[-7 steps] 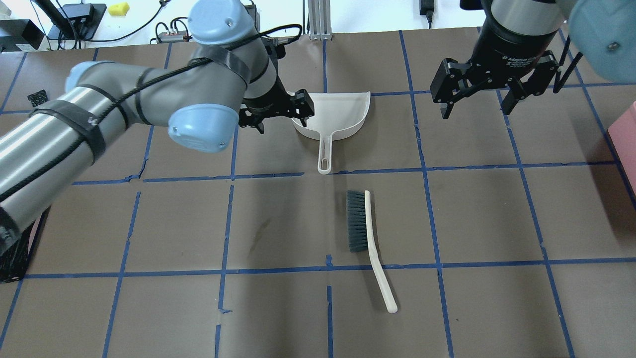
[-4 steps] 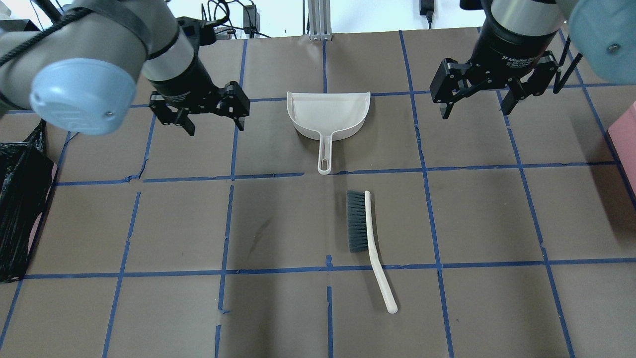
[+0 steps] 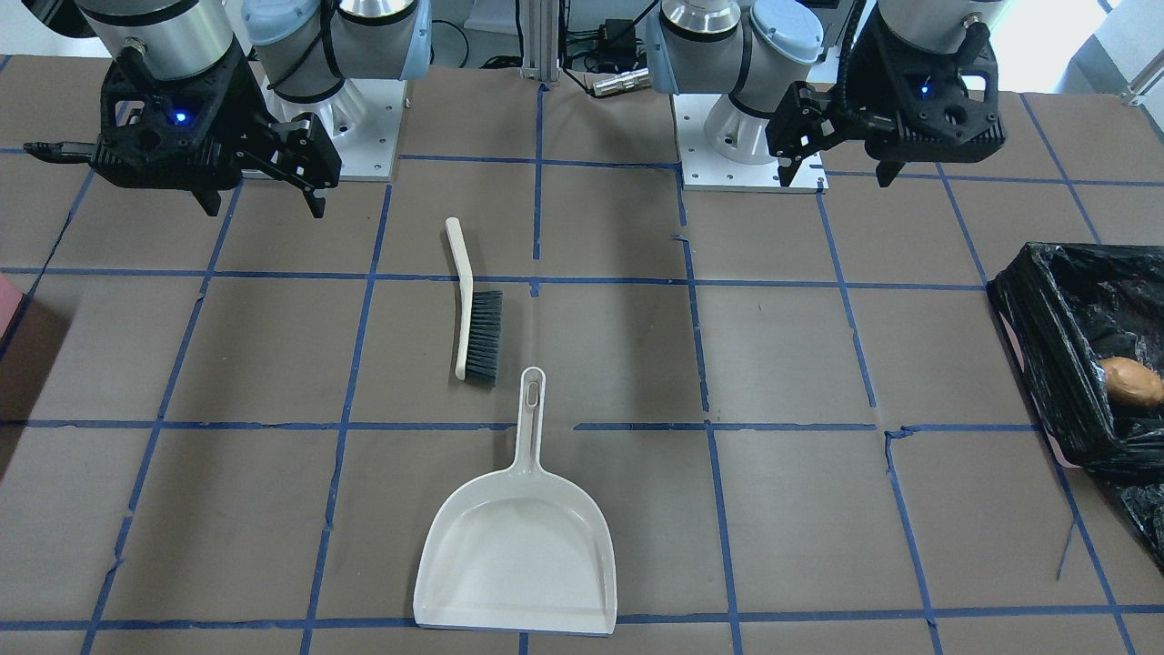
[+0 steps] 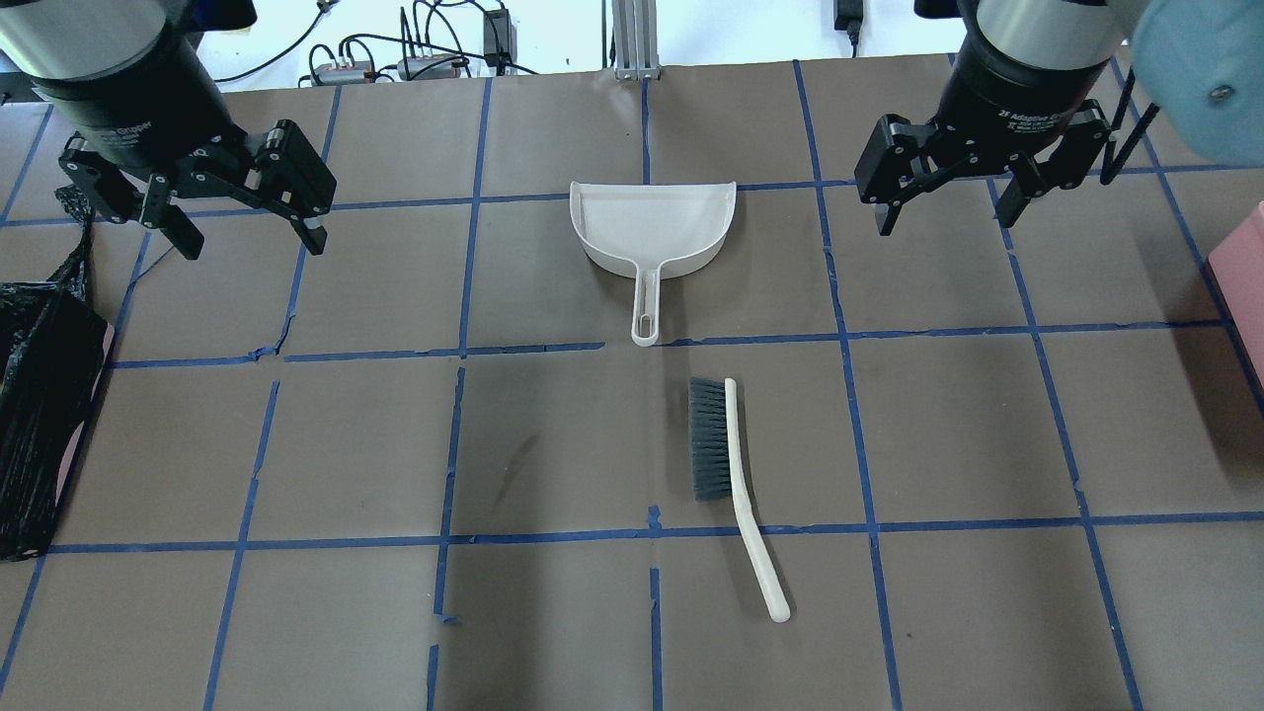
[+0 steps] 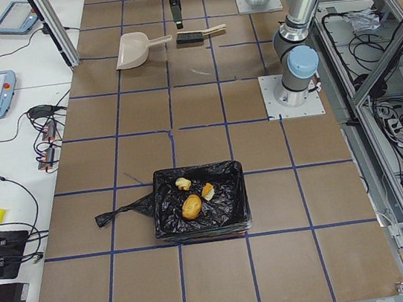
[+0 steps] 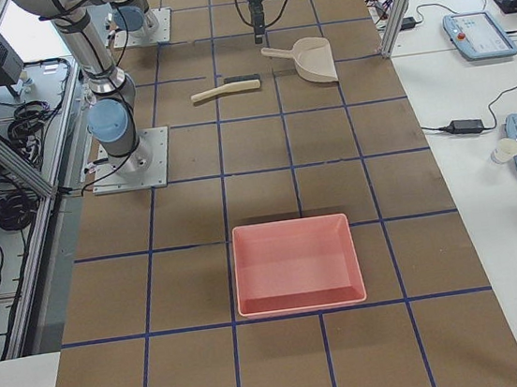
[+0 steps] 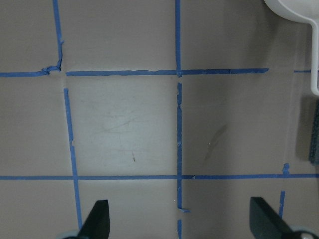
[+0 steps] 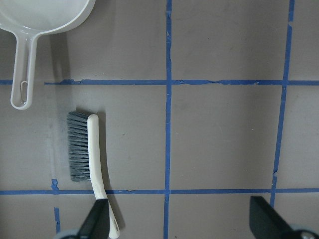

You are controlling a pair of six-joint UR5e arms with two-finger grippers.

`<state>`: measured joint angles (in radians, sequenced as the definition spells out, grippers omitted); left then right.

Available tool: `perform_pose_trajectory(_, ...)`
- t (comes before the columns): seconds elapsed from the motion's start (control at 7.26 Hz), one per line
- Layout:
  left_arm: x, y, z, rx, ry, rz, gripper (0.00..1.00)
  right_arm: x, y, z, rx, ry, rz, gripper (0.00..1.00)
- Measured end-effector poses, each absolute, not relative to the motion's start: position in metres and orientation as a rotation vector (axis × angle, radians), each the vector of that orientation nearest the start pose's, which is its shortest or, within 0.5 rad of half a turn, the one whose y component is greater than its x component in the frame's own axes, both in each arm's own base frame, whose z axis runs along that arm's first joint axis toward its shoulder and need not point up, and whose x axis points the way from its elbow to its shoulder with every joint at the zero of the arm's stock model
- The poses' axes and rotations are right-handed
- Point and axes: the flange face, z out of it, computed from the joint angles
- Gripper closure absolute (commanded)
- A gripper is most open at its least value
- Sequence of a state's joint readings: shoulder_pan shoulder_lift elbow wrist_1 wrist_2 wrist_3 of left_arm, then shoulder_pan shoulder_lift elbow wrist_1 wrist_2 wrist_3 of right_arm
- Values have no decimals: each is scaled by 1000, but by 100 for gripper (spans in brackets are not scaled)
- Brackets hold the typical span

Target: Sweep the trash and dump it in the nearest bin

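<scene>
Right gripper (image 4: 945, 223), marked "2F Adaptive", and left gripper (image 4: 252, 249) both hang spread, grasping nothing.

dustpan (image 4: 654, 225), brush (image 4: 731, 484) near its handle, probably bin (image 4: 39, 415) at left edge

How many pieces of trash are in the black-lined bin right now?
3. All lie in the bin: a tan lump near the middle, one bread chunk on its robot side, another just beyond it toward the dustpan. Bag folds could hide more.
</scene>
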<state>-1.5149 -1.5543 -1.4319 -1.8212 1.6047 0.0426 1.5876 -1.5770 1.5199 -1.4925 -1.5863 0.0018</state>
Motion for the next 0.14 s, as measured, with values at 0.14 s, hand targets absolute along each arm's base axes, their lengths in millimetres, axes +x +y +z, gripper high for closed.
perform_pose_trajectory(0.14, -103, -484, 536, -24, 3112, 110, 0, 140, -484, 509, -31, 3157, 26, 0)
